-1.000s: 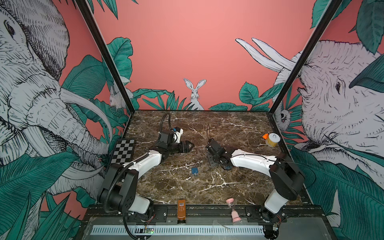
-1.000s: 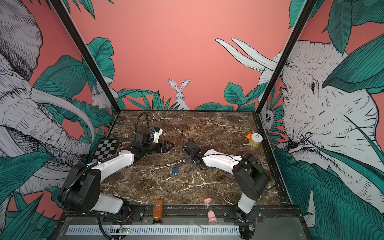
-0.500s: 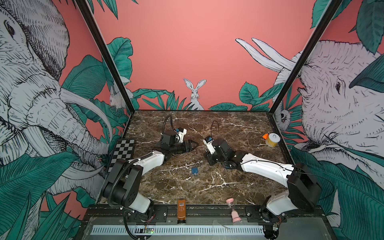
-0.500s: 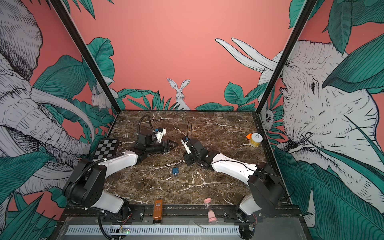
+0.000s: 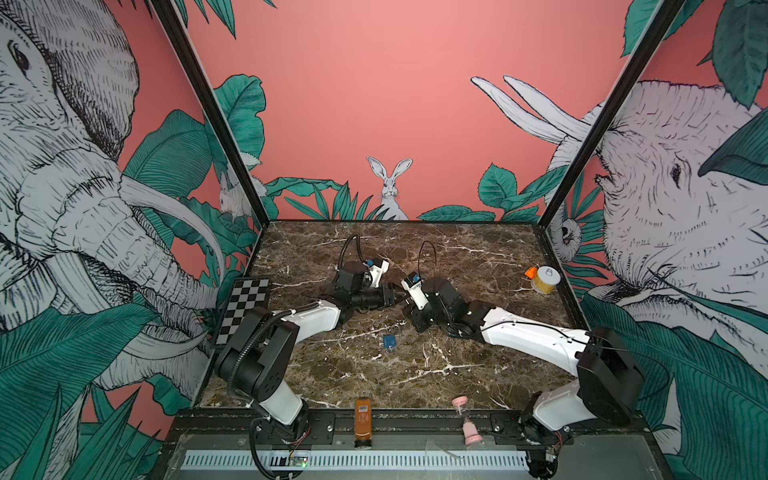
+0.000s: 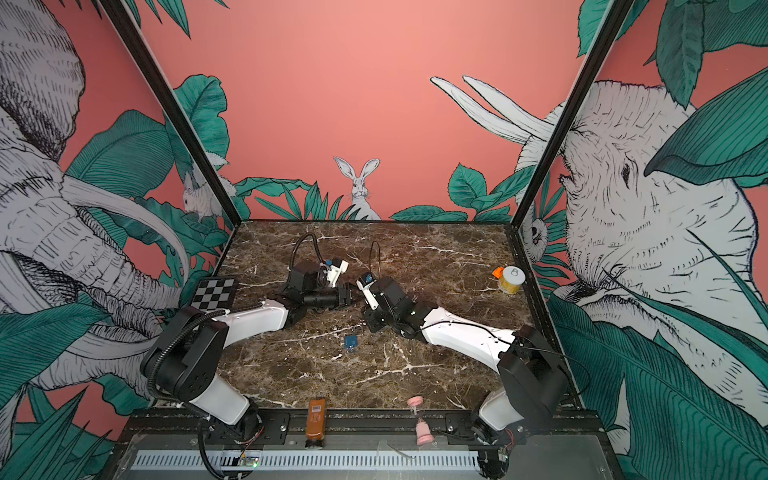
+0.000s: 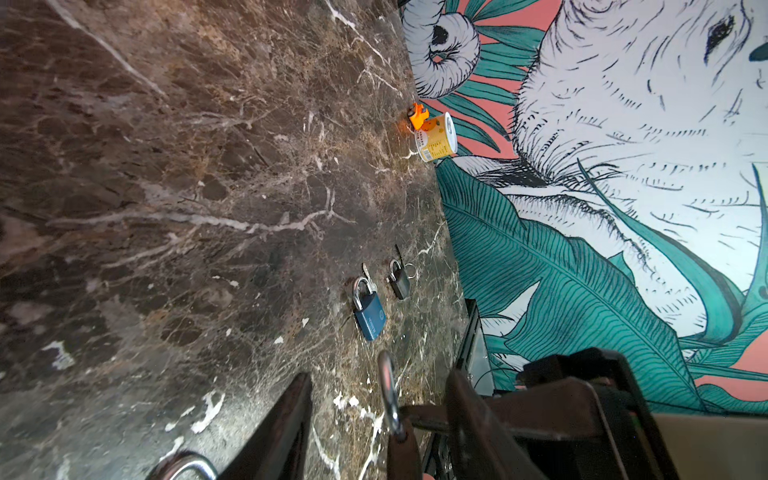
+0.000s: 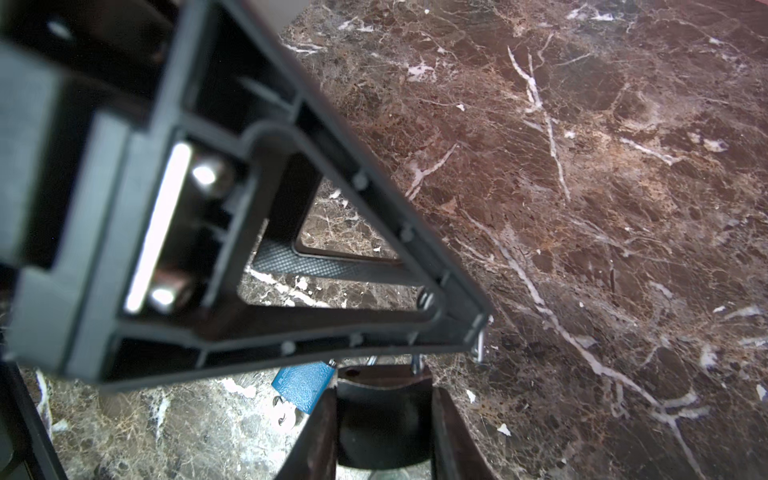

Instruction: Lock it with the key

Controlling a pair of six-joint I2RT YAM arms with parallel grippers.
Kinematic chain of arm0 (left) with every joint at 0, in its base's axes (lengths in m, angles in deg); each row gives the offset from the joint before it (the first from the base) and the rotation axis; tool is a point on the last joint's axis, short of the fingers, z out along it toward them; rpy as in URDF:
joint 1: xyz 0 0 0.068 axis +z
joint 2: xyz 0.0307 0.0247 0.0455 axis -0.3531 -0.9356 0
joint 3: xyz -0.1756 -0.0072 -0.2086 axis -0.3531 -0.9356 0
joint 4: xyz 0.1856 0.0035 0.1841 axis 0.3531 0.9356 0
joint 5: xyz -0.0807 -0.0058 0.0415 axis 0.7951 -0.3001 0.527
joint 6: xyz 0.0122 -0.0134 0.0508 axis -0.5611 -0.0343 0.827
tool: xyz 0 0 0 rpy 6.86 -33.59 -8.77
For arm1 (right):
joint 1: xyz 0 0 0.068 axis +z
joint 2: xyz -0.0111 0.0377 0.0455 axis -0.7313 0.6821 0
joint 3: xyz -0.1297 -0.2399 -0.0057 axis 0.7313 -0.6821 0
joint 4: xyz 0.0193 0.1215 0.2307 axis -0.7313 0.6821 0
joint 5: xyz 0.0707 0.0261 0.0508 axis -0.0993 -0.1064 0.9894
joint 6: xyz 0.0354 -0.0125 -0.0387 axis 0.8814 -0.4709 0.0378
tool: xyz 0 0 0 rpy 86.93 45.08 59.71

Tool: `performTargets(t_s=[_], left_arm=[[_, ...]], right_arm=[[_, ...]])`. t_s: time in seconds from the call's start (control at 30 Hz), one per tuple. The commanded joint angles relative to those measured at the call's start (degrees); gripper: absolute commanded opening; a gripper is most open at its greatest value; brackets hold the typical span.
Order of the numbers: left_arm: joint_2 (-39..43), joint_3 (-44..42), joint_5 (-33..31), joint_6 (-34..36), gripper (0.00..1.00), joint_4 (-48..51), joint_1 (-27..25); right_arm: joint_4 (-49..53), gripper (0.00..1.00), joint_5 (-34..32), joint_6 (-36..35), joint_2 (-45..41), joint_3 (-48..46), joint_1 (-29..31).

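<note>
A dark padlock sits upright between the fingers of my right gripper, which is shut on its body. In the left wrist view its silver shackle stands in the gap of my left gripper, whose jaws are apart on either side without touching it. In both top views the left gripper and right gripper meet tip to tip mid-table, hiding that padlock. A blue padlock lies on the table with a silver key by it. No key shows in the held padlock.
A small grey padlock with a ring lies beside the blue padlock. A yellow tin and an orange piece stand at the right edge. A checkerboard leans at the left. An orange bottle and pink hourglass stand on the front rail.
My right arm has stretched out and brought its gripper with the padlock up to the left gripper. The left gripper has edged right and its jaws have narrowed around the shackle.
</note>
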Motion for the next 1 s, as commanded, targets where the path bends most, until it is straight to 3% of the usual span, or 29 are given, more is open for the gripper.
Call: performTargets(t_s=[0.0,0.27,0.97], left_arm=[[-0.45,2.04,1.24,-0.59,0.51,-1.87,-0.58],[-1.79,3.94,2.41,1.30,0.32,1.77,-1.28],[-3.10,5.26,3.03,2.01,0.13,2.62,-2.46]], right_arm=[[-0.88,0.27,-0.11,-0.91,-1.95,1.16,0.40],[-0.90,0.27,-1.48,-1.41,-2.12,0.89,1.11],[-0.52,0.27,-2.41,-2.02,-3.23,0.38,1.73]])
